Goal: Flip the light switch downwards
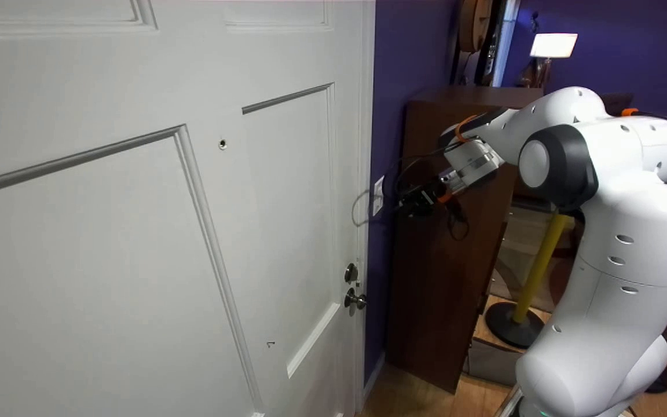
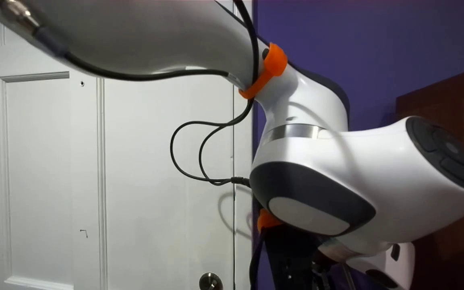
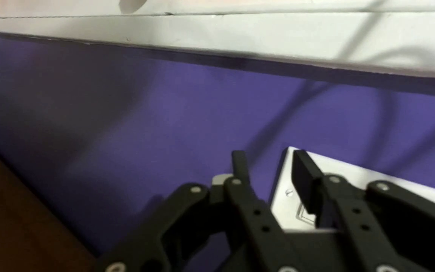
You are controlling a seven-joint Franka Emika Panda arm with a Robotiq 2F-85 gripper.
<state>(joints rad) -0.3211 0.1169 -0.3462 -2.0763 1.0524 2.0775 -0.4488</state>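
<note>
One light switch [image 1: 378,194], long axis vertical, toggle direction unclear, claw [image 3: 270,162] ajar, empty.

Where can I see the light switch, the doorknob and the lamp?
Light switch [image 3: 287,209], in the wrist view: on its flat white plate.
Doorknob [image 1: 359,300], in an exterior view: on its round metal grip.
Lamp [image 1: 553,45], in an exterior view: on its glowing shade.
</note>
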